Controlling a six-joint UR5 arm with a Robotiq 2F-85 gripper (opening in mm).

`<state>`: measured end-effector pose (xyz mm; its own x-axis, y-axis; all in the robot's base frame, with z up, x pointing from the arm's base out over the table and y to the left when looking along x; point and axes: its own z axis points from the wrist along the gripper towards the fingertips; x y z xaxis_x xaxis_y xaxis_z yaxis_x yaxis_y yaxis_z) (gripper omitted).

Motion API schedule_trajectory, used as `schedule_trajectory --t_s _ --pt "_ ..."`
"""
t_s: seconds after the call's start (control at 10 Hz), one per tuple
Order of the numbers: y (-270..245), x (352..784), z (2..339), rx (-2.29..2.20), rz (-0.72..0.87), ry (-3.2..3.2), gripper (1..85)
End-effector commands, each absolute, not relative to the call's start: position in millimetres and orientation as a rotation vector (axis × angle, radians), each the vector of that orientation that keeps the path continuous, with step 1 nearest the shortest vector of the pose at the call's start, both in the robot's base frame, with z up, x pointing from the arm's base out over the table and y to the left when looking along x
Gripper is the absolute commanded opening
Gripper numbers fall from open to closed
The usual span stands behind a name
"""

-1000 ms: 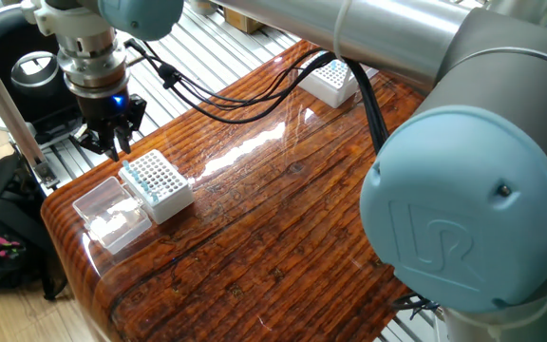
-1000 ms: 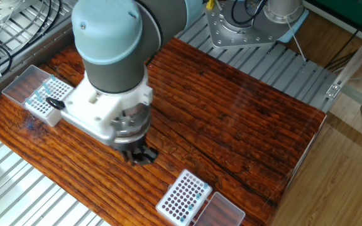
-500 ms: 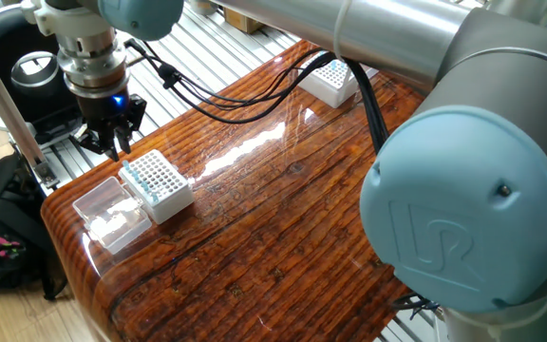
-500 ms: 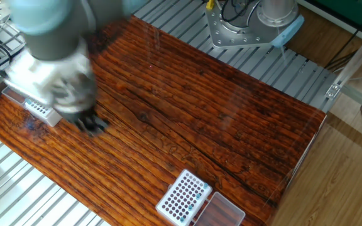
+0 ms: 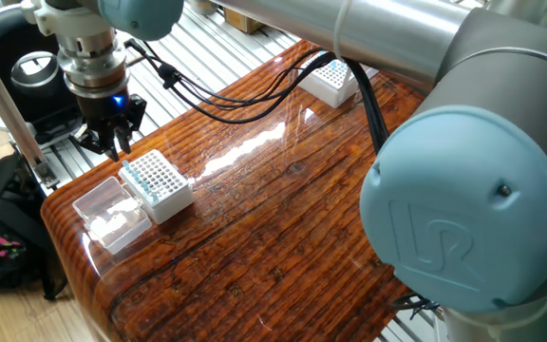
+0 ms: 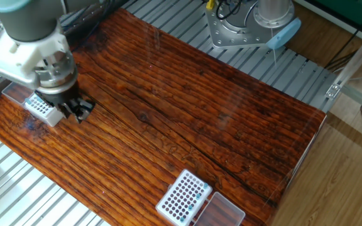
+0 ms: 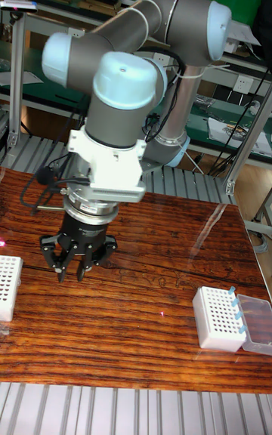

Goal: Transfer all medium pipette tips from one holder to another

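Hovering gripper [image 5: 114, 141], jaws spread, nothing visible between, above table beside white holder [image 5: 160, 182] at left of frame; medium pipette tips [image 5: 133, 175] line its near edge. We fear off-centre descent bending tips or shoving holder.

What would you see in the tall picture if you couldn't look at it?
A big robot arm's gripper hangs just above a wooden table. A white box with a few blue-topped tips along one edge sits at right.

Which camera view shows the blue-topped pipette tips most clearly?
One fixed view: the tips form a clear blue row along the white holder's edge. The other fixed view shows only faint blue specks; the tall fixed view, a few from the side.
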<state>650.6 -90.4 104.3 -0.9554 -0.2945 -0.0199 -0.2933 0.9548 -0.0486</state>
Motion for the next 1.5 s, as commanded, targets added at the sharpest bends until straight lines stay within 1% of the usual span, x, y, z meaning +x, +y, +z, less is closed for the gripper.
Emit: schedule_trajectory --t_s 0.0,0.1,0.2,0.3,0.5,0.8,1.0,1.2,1.4 --pt "-76.0 643.8 105.6 -0.302 0.094 3.106 35.3" --pt "-73.6 646.0 105.8 -0.198 0.109 3.107 35.3" --pt "-84.4 648.5 105.3 -0.132 0.045 3.106 33.0" --pt "-92.7 642.5 105.1 -0.107 -0.004 3.132 31.0" --pt "-97.1 641.2 105.1 -0.172 -0.030 3.135 31.0" --pt "-187.7 640.2 104.3 -0.399 -0.109 3.093 35.0" --pt "-227.0 636.4 107.2 -0.474 -0.109 3.092 36.0" --pt "-245.1 636.0 95.1 -0.496 -0.114 3.077 36.3" --pt "-246.3 640.8 91.4 -0.510 -0.110 3.071 36.3"
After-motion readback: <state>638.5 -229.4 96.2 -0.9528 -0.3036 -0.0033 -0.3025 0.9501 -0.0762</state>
